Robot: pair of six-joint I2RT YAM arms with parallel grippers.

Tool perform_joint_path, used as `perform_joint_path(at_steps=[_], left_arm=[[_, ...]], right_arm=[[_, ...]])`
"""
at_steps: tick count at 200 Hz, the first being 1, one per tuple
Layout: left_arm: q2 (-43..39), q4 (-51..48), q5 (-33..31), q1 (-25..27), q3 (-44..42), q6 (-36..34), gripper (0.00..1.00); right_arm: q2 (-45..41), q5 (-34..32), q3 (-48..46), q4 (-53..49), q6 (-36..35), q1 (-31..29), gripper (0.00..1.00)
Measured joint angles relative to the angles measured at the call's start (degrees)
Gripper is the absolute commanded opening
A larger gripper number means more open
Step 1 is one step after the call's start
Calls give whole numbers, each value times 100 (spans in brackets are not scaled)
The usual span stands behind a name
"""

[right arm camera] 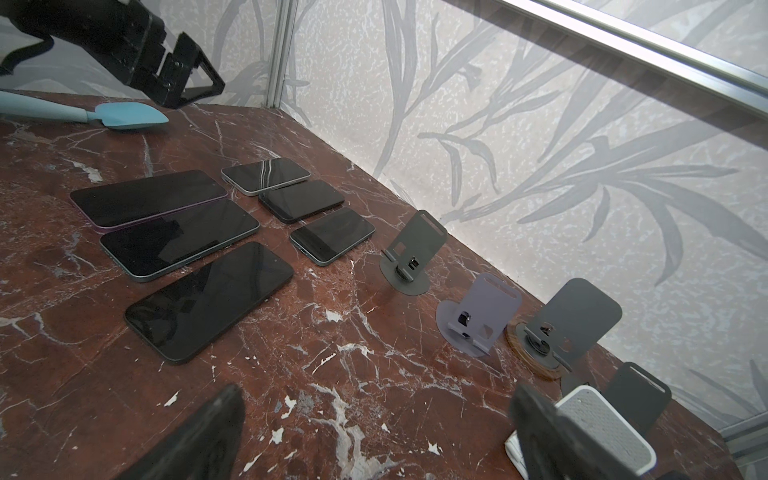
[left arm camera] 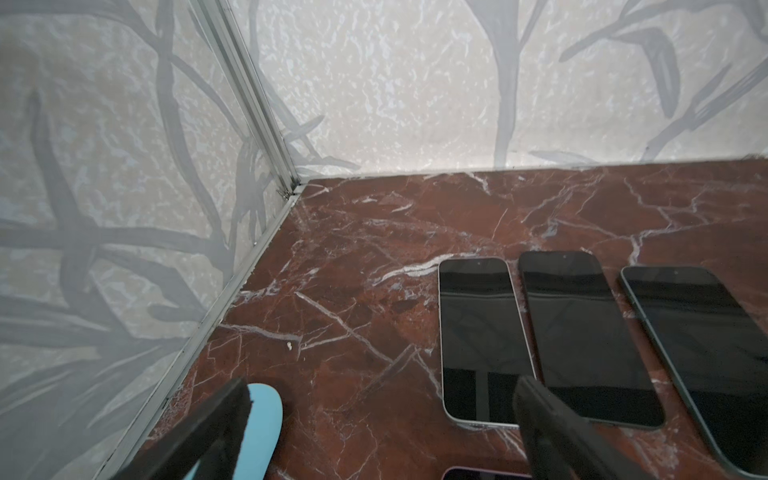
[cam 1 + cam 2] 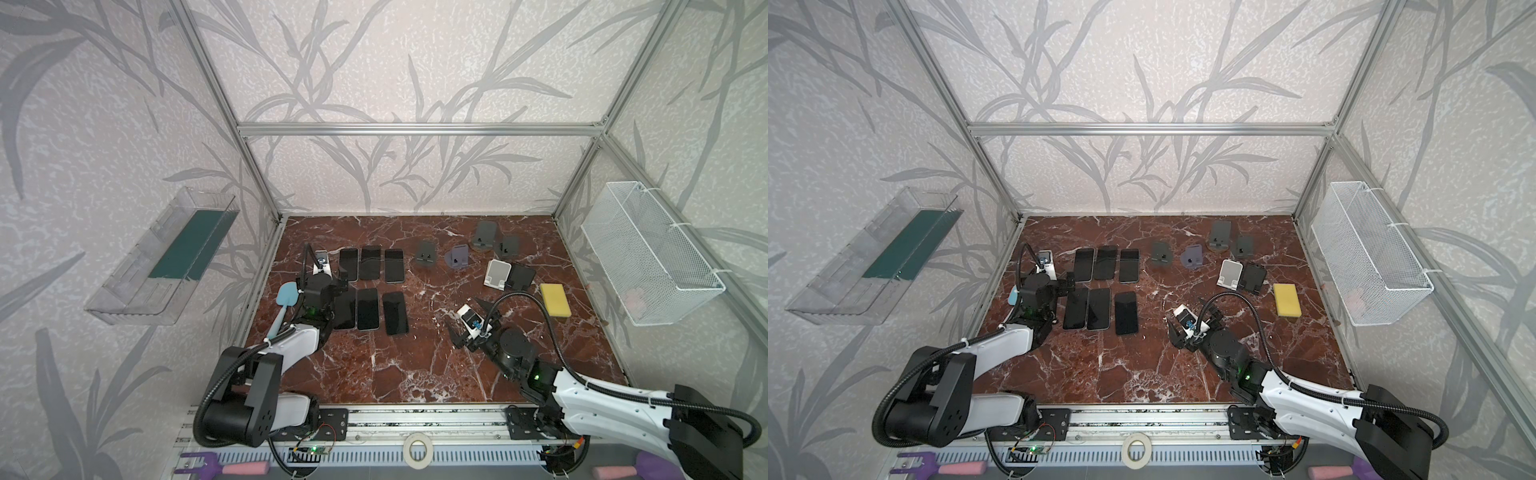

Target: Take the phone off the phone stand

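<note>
Several dark phones (image 3: 368,309) lie flat, screens up, in two rows on the red marble table (image 3: 415,365), also in the right wrist view (image 1: 208,299). Several phone stands stand at the back right with nothing on them: a dark grey one (image 3: 426,254), a lilac one (image 1: 482,316), one on a wooden disc (image 3: 484,237), a white one (image 3: 498,274) and a black one (image 3: 521,277). My left gripper (image 3: 323,286) hangs open beside the phones' left end. Over bare marble, my right gripper (image 3: 465,316) is open near the white stand (image 1: 602,428).
A blue spatula (image 3: 286,295) lies along the left wall under the left arm. A yellow sponge (image 3: 555,299) sits at the right. A white wire basket (image 3: 648,253) hangs on the right wall, a clear tray (image 3: 166,257) on the left wall.
</note>
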State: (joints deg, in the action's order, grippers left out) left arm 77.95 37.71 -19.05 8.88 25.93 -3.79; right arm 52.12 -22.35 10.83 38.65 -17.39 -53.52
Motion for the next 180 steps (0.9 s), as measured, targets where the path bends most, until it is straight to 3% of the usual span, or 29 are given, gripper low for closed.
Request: perform_joint_path(at_steps=[50, 83, 136, 180], left_arm=[[1211, 31, -546, -317, 260, 275, 99], [1204, 201, -748, -461, 258, 457, 99], [1272, 1884, -597, -420, -756, 444, 99], [1386, 2326, -595, -367, -839, 417, 99]], right_arm=[[9, 79, -160, 308, 28, 2, 99], [129, 74, -315, 629, 125, 48, 99], [107, 129, -341, 927, 160, 105, 99], [-20, 192, -367, 1080, 256, 173, 99]])
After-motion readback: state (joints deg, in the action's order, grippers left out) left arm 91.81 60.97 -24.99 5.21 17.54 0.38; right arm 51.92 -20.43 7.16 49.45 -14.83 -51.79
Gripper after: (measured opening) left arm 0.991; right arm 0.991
